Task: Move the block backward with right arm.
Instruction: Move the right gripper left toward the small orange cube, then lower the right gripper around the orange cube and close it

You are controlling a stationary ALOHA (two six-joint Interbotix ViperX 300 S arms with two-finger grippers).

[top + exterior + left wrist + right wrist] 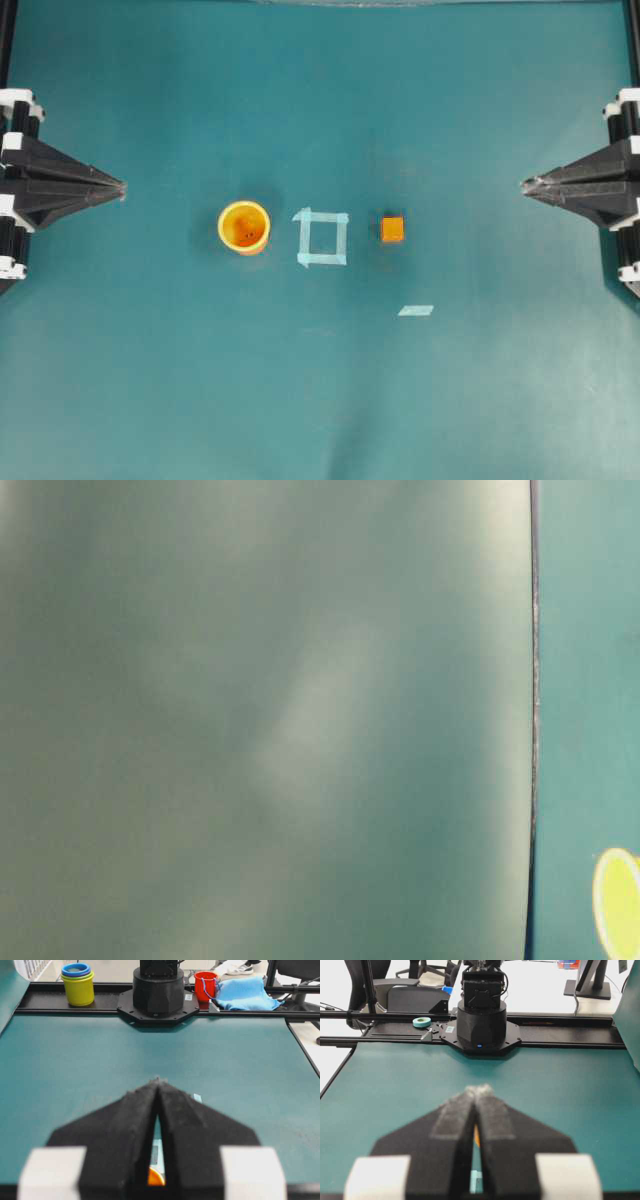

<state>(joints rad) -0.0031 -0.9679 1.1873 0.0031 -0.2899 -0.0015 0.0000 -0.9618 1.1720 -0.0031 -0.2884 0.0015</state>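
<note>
Teal cloth covers the counter (480, 400). On it sit one small orange block (392, 229), one yellow-orange cup (244, 227), one square of pale tape (322, 238) and one loose tape strip (416, 310). The block lies just right of the tape square; the cup stands left of it. Two black arms wait at the sides, well apart from the block. The left tool (122, 187) and the right tool (524, 184) are both closed to a point, holding nothing. The table-level view is mostly a blur; only a yellow edge shows.

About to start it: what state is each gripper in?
Left gripper: closed, empty.
Right gripper: closed, empty.
</note>
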